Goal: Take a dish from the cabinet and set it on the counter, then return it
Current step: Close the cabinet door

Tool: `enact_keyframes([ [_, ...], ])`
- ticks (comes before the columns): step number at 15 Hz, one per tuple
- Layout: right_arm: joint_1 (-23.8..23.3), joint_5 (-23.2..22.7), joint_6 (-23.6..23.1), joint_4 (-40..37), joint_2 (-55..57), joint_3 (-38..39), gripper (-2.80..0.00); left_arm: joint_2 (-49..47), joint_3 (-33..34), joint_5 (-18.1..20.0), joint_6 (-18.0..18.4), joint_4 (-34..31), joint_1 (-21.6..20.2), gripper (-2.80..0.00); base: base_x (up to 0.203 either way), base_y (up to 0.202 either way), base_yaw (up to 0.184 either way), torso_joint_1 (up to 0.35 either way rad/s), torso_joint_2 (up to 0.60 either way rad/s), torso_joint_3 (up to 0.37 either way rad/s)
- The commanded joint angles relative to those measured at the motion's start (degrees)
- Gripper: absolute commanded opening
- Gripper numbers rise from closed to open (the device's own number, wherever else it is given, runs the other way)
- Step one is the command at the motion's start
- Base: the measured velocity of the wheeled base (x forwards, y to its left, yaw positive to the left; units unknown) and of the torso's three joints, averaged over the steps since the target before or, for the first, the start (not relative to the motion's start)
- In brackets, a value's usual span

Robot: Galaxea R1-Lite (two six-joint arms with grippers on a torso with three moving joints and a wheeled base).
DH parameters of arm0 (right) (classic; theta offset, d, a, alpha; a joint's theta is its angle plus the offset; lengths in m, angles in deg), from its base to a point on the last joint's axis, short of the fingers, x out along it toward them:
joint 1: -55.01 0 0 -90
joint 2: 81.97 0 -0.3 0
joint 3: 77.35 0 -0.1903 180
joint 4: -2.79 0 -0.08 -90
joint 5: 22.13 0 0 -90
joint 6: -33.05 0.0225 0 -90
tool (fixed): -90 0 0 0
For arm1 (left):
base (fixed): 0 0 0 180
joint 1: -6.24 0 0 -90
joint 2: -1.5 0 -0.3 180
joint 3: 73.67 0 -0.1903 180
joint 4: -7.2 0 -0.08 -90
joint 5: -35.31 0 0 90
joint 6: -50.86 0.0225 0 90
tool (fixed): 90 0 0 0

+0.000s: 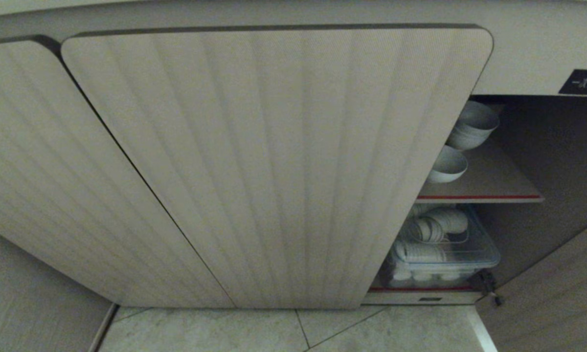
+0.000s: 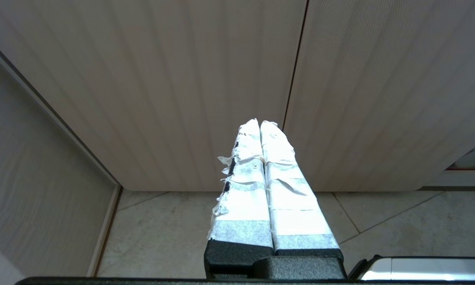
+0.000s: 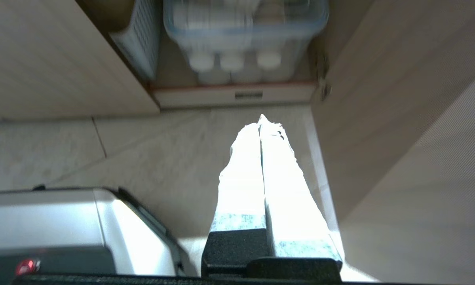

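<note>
Counts: 2 closed ribbed doors [image 1: 274, 166] in head view, w/ a 3rd door [image 1: 557, 288] swung open at the right edge. 2 shelves in the open bay of the cabinet [image 1: 528, 58], both red-edged: upper shelf [image 1: 489, 183] and the bottom one. 1 single white bowl [image 1: 447, 166] on the upper shelf, near its front edge, left part hidden by the closed door. Just behind it, 1 nested stack of white bowls [image 1: 472, 127]; number in the stack can't be told. Bottom shelf: 1 clear bin [image 1: 450, 259] holding white crockery, pieces too bunched to count. 1 black label [image 1: 584, 82] w/ white characters above the bay.

Grippers: 2, neither in head view. Left gripper [image 2: 260, 122] has taped fingers pressed together, nothing btwn them; it points at the seam btwn the 2 closed doors, low over the floor, well apart from the bowl. Only a sliver of the open bay shows at the edge of its view. Right gripper [image 3: 261, 118] is also clenched w/ nothing in it, fingers taped white; it hangs over the floor in front of the bottom shelf, pointing toward the bin. Bowl isn't in either wrist view; it sits on the shelf above where the right fingers aim, not touched by either gripper.

Surface & room: pale stone-look floor tiles [image 1: 215, 332] w/ thin grout lines run up to the cabinet base. Doors are beige, vertically ribbed, rounded corners. Bay interior is dim. Part of the robot's silver base [image 3: 63, 221] shows beside the right gripper.
</note>
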Motion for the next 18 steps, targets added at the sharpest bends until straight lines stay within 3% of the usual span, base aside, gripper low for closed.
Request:
enact_keyframes([
  [1, -0.18, -0.11, -0.54, -0.21, -5.54, 0.00, -2.80, 0.02, 0.00, 0.02, -0.04, 0.02, 0.00, -2.80, 0.000, 0.000, 0.000, 0.000, 0.00, 0.000],
  [8, 0.68, -3.03, -2.91, -0.70, -18.64, -0.11, -2.80, 0.02, 0.00, 0.02, -0.04, 0.02, 0.00, -2.80, 0.000, 0.000, 0.000, 0.000, 0.00, 0.000],
  [18, 0.68, -2.60, 0.07, -0.38, -19.41, 0.00, -2.80, 0.02, 0.00, 0.02, -0.04, 0.02, 0.00, -2.80, 0.000, 0.000, 0.000, 0.000, 0.00, 0.000],
])
